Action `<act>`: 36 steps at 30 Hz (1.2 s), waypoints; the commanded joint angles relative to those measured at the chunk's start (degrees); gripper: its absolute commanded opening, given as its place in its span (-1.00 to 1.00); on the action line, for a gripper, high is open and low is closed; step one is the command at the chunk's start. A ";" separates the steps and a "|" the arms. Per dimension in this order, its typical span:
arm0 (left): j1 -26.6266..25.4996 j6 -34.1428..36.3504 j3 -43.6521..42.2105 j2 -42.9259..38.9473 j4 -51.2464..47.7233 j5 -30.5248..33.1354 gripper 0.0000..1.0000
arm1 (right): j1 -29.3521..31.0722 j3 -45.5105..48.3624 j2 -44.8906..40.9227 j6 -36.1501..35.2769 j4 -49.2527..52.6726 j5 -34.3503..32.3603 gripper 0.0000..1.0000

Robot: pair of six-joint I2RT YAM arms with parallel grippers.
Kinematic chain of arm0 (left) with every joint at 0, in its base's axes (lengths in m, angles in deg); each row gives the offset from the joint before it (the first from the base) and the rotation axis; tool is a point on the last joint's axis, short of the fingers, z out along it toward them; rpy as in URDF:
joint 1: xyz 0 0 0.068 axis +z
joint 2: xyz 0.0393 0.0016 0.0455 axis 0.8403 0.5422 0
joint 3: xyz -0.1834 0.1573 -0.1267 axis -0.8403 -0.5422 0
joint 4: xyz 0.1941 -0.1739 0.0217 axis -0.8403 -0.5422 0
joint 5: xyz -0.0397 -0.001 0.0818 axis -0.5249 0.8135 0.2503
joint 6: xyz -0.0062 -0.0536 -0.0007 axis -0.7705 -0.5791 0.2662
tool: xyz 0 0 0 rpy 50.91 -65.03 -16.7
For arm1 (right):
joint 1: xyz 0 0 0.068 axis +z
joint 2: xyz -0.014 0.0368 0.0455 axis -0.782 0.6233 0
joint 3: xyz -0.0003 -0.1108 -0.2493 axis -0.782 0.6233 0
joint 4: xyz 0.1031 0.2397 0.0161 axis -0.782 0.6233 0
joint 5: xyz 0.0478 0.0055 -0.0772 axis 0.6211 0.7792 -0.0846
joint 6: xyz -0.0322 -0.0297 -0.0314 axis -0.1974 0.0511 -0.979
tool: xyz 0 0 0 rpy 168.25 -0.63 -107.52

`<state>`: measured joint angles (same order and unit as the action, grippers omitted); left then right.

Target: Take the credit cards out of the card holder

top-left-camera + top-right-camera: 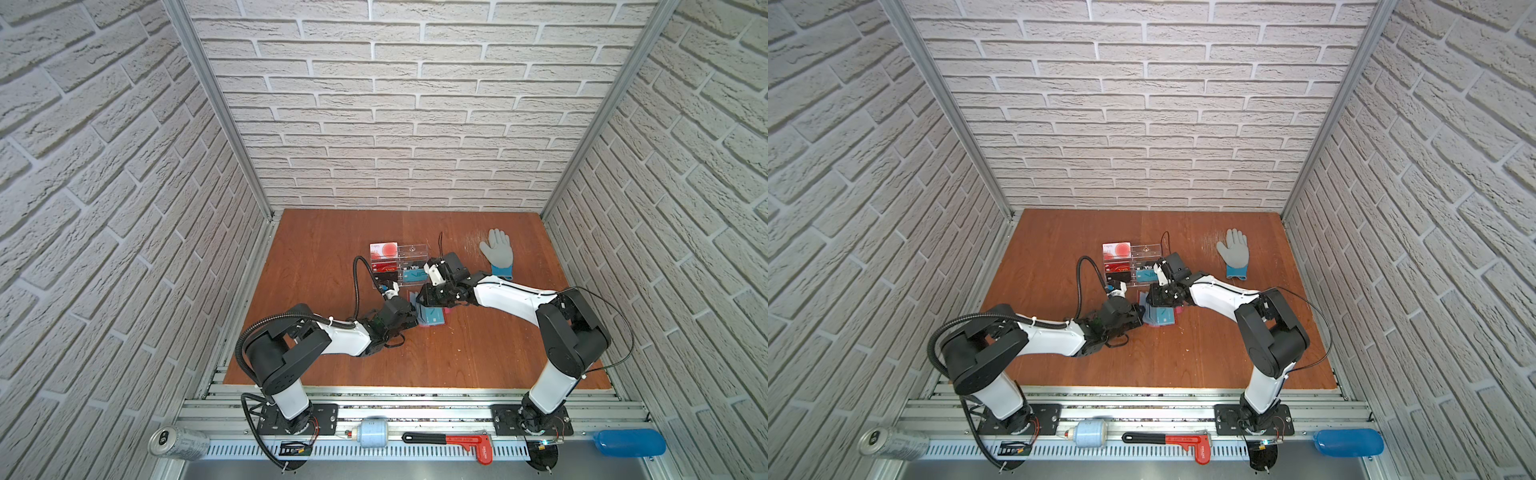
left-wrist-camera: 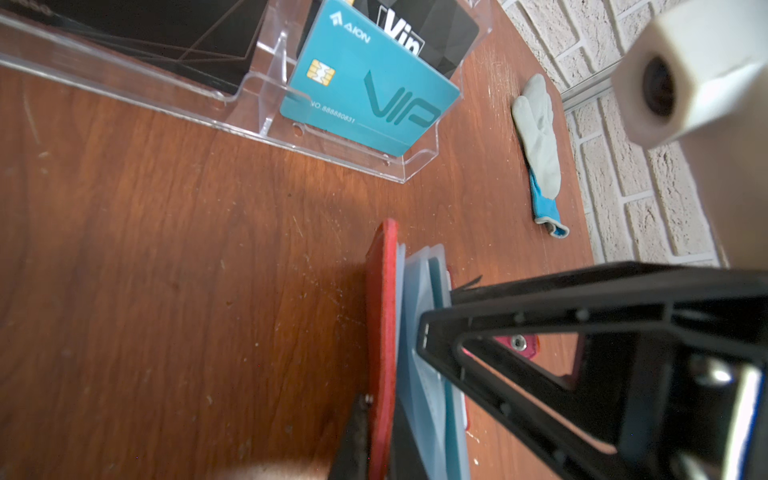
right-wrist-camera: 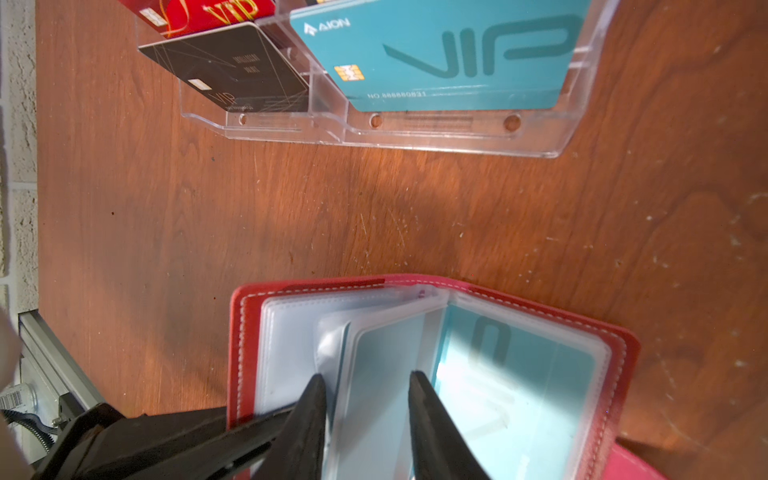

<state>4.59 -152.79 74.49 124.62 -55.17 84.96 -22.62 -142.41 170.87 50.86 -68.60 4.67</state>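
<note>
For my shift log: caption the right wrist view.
Right gripper straddles a clear sleeve of the open red card holder, acrylic stand beyond.

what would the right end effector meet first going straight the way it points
Probably a clear sleeve of the card holder, with a pale card inside, standing between its fingers; depth unclear.

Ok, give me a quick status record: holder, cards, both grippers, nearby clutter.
card holder: open on the table, clear sleeves fanned up
credit cards: teal ones inside sleeves, none seen loose
left gripper: shut on the holder's red cover
right gripper: open, jaws straddling a middle sleeve with a card
nearby: acrylic card stand behind holder, glove at far right
</note>
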 commanded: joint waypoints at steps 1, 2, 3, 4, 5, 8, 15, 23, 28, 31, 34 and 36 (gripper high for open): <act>0.02 0.29 -0.79 -2.06 3.37 1.06 -1.00 | -0.74 0.66 -1.63 -0.93 1.17 -0.63 -0.37; 0.02 0.29 -0.87 -2.11 3.37 1.04 -1.00 | -0.82 0.67 -1.63 -0.95 1.18 -0.50 -0.38; 0.02 0.29 -0.87 -2.13 3.33 1.04 -1.00 | -0.87 0.67 -1.59 -0.95 1.24 -0.38 -0.38; 0.06 0.29 -0.99 -2.13 3.37 1.04 -1.00 | -0.96 0.75 -1.72 -1.04 1.26 -0.29 -0.39; 0.02 0.31 -0.98 -2.18 3.37 1.19 -1.00 | -1.04 0.72 -1.72 -1.08 1.33 -0.15 -0.42; 0.02 0.30 -1.15 -2.37 3.37 1.14 -1.00 | -1.28 0.78 -1.65 -1.14 1.33 0.34 -0.48; 0.07 0.38 -1.23 -2.64 3.29 1.33 -1.00 | -1.92 0.60 -1.68 -1.56 2.29 0.81 -0.57; 0.20 0.45 -1.24 -2.70 3.29 1.24 -1.00 | -2.36 0.30 -0.98 -1.83 2.93 1.63 -0.63; 0.28 0.38 -1.34 -2.73 3.29 1.30 -1.00 | -2.45 0.17 -0.71 -2.09 3.01 2.48 -0.70; 0.36 0.29 -1.56 -2.70 3.43 1.26 -1.00 | -2.50 0.23 -0.76 -2.35 3.28 3.03 -0.67; 0.45 0.43 -1.54 -2.83 3.37 1.21 -1.00 | -2.62 0.19 -0.50 -2.36 3.28 4.07 -0.63; 0.57 0.49 -1.49 -2.99 3.31 1.21 -1.00 | -2.67 0.23 -0.27 -2.27 2.94 5.04 -0.60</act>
<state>4.72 -152.79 73.61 123.72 -54.89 84.96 -24.76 -142.41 170.48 49.44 -67.33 9.50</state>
